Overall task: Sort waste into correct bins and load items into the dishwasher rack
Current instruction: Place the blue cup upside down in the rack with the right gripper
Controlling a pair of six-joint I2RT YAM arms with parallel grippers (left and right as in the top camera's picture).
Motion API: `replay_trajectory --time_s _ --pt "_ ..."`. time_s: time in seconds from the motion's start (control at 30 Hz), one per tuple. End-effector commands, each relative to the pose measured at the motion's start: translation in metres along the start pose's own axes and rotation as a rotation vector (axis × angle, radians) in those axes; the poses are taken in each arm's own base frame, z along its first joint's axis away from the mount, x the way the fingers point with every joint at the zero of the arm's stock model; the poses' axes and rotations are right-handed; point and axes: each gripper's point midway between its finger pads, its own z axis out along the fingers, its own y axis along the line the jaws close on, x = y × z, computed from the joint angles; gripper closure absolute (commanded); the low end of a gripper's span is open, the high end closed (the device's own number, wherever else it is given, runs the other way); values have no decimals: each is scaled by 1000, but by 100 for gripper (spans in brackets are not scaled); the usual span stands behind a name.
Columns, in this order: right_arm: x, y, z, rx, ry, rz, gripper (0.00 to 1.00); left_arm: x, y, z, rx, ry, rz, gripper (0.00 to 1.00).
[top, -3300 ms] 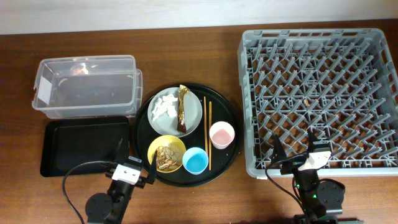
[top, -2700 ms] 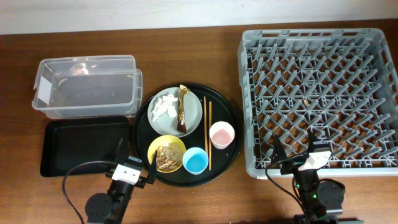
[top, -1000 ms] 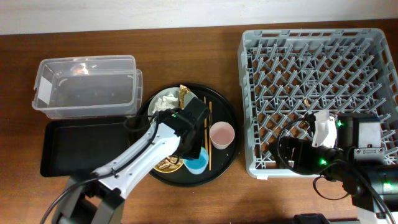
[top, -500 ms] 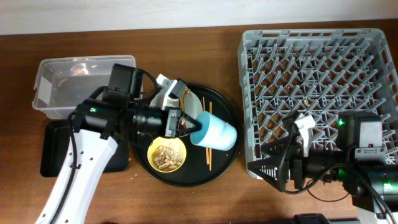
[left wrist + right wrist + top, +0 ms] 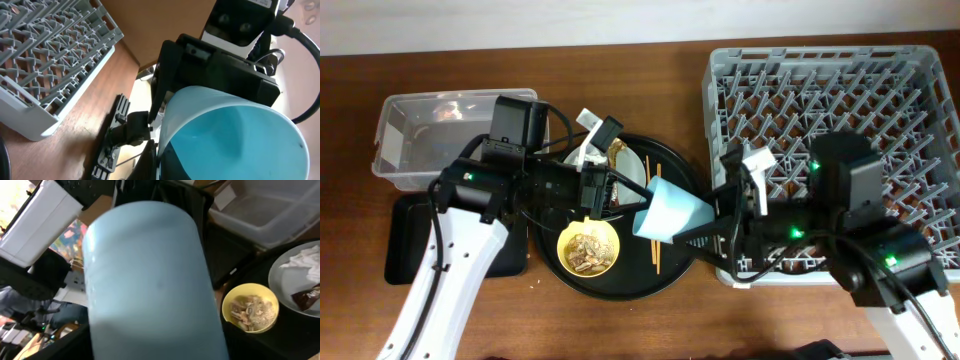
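Observation:
My left gripper [image 5: 642,207] is shut on the rim of the light blue cup [image 5: 672,210], which hangs on its side above the round black tray, base pointing right. In the left wrist view the cup's mouth [image 5: 235,140] fills the lower right. My right gripper [image 5: 705,215] has reached in from the rack side and stands open, one jaw on each side of the cup's base [image 5: 150,270]. The yellow bowl [image 5: 587,248] holds brownish leftovers. White paper [image 5: 305,260] and the wrapper [image 5: 306,297] lie on the grey plate [image 5: 625,172]. Chopsticks [image 5: 656,175] lie beside it. The pink cup is hidden.
The grey dishwasher rack [image 5: 860,90] fills the right side. The clear plastic box [image 5: 430,150] stands at the back left, with the shallow black tray [image 5: 405,240] in front of it. The round black tray [image 5: 620,282] sits mid-table under both arms.
The left gripper shut on the blue cup, lifted it off the round tray and tipped it sideways. The right arm swung left from the rack, its jaws narrowing around the cup's base.

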Motion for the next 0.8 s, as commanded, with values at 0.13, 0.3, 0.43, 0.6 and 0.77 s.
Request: replay_trajectory --time_s 0.13,0.3,0.43,0.6,0.77 --pt "-5 -2 -8 59 -36 -20 43 0 -13 -1 34 1 43 86" --pt "23 -60 -82 532 -154 227 43 9 38 -7 -259 6 -49 38" --pt "105 -132 -182 1219 -71 623 43 22 71 -20 -468 30 -115 36" --pt "133 -196 -195 1315 136 868 42 27 78 -24 -517 41 -136 34" --pt "154 -260 -182 1278 261 1028 26 32 84 -27 -561 53 -152 31"
